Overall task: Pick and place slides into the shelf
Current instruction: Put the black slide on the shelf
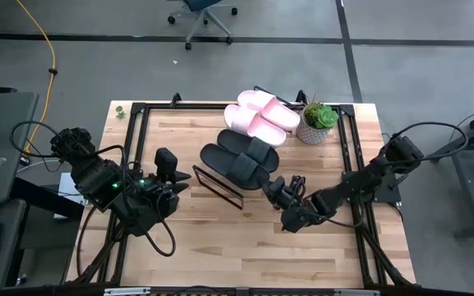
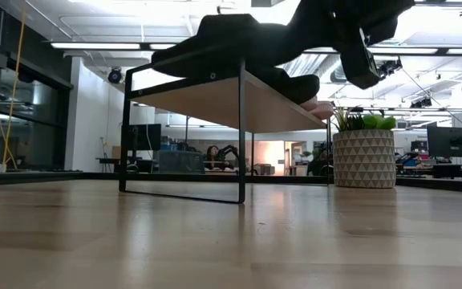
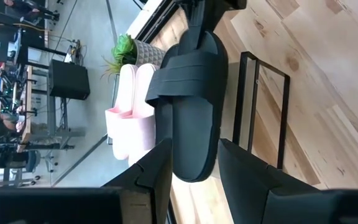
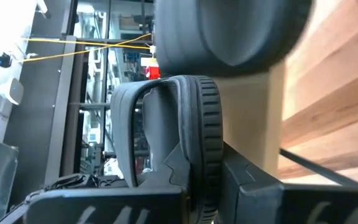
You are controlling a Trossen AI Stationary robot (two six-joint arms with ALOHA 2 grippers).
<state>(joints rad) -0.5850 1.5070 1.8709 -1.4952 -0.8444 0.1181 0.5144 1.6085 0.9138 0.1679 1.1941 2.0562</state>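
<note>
The shelf stands mid-table, and its slanted light-wood board rests on a thin black frame. Two pale pink slides lie side by side on its far end. Two black slides lie nearer. My right gripper is at the shelf's near right end, shut on the nearer black slide. My left gripper waits left of the shelf, open, touching nothing. In its wrist view its fingertips point along a black slide. My right gripper pinches the nearer black slide by the end of its sole, one finger on the footbed side and the other on the underside. The fingers come from the table's near right, along the slide. The slide lies across the shelf board.
A potted green plant in a patterned white pot stands at the shelf's far right, close to the pink slides. A black metal rail frame rings the tabletop. Bare plank tabletop lies on the near side between the arms.
</note>
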